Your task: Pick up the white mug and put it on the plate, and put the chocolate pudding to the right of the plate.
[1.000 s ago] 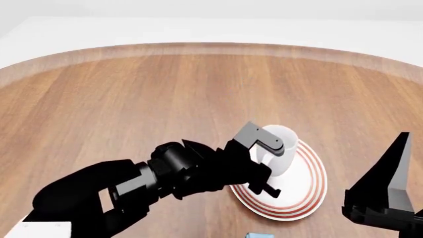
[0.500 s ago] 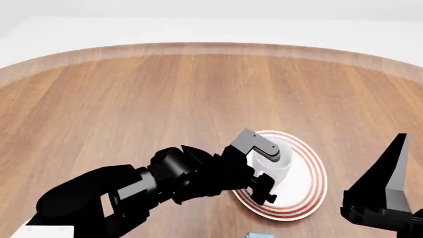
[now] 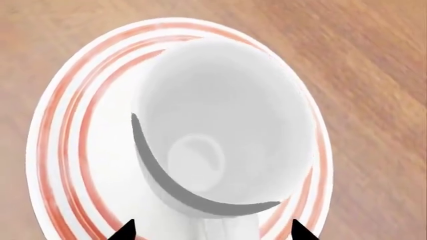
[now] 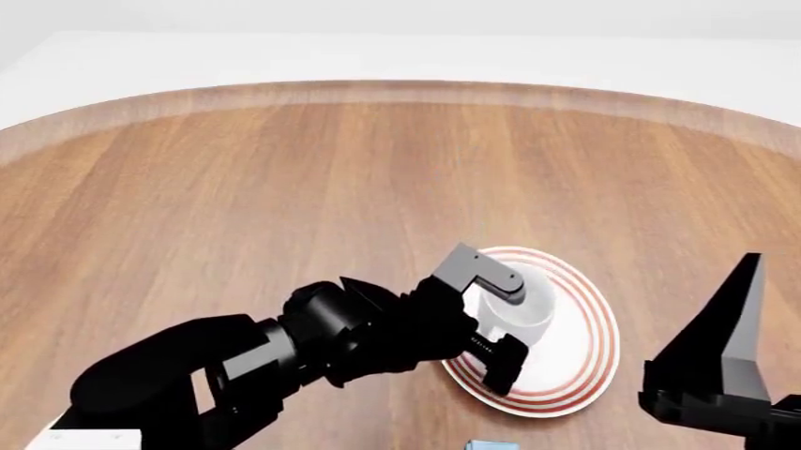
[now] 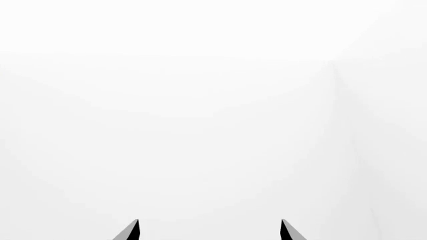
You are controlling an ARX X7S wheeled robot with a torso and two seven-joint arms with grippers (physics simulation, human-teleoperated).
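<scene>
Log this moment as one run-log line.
phase: placing | left gripper: jaws astride white mug, grip unclear | mug: over plate | right gripper: jaws apart, empty | chocolate pudding: not yet placed

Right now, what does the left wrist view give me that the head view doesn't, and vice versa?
Left wrist only: a look straight down into the white mug, its hollow inside and base, with the gripper's two fingertips apart at either side of its handle end.

Head only: the left arm's reach across the wooden table, the raised right gripper, and a blue carton corner at the near edge.

Both: the mug over the plate, inside its red rings, with the left gripper around it.
</scene>
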